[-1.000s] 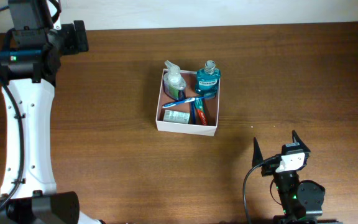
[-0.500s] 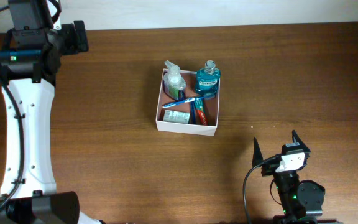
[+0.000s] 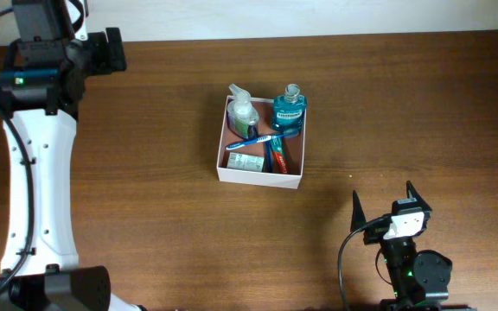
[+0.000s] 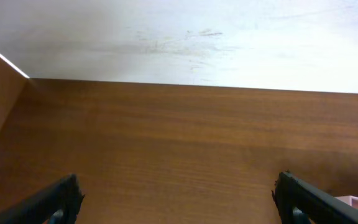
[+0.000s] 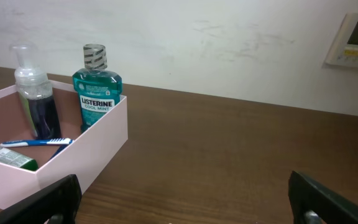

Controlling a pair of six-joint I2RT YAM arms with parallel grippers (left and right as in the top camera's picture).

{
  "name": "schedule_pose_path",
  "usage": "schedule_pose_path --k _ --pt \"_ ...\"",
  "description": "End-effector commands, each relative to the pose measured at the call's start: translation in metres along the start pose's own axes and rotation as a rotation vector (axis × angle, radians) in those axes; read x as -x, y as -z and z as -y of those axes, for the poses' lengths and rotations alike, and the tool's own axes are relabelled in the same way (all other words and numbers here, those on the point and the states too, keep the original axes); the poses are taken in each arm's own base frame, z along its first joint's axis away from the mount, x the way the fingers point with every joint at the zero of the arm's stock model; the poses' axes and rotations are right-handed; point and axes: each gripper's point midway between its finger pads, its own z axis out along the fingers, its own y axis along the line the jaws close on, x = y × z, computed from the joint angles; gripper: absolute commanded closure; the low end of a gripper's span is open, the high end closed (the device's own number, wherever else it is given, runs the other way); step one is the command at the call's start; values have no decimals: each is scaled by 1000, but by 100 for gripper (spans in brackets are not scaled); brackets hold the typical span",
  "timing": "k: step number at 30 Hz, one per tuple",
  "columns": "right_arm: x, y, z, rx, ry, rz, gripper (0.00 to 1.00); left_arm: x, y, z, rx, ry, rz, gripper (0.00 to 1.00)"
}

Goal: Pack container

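Note:
The container (image 3: pixel 258 177), a shallow white box with a reddish-brown inside, sits mid-table. In it stand a teal mouthwash bottle (image 3: pixel 290 113) and a clear pump bottle (image 3: pixel 243 109). A blue toothbrush (image 3: pixel 258 138), a red-and-blue tube (image 3: pixel 277 156) and a small green-and-white tube (image 3: pixel 245 161) lie flat inside. My right gripper (image 3: pixel 382 198) is open near the front right, apart from the box and empty. In the right wrist view the container (image 5: pixel 95 148) is at the left, ahead of that gripper (image 5: pixel 185 200). My left gripper (image 4: pixel 179 200) is open over bare wood at the far left.
A pale wall runs along the table's far edge (image 4: pixel 191 84). A wall-mounted control panel (image 5: pixel 356 40) shows at the right. The white left arm (image 3: pixel 37 173) stretches along the table's left side. A pinkish corner (image 4: pixel 355 201) shows at the lower right of the left wrist view.
The left arm's wrist has shifted very slightly to the right. The box, its contents and the right gripper are unchanged.

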Motion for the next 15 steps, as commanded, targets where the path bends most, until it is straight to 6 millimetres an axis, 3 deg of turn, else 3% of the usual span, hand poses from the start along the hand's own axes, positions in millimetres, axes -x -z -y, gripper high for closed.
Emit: schedule_pose_path --k 1,5,6,9,12,15 --pt "-2 0 0 -3 -8 -1 1 21 49 27 -75 -16 100 1" --pt "-2 0 0 -3 -8 -1 1 32 133 42 -76 -43 245 0" --pt "-2 0 0 -3 -8 -1 1 28 166 41 -55 -47 294 0" --pt "-2 0 0 -3 -8 -1 1 7 214 36 -71 -48 360 1" --pt "-2 0 0 -3 -8 -1 1 -32 240 23 -83 -39 392 0" --pt "-2 0 0 -3 -8 -1 1 -66 246 16 -84 -32 414 0"
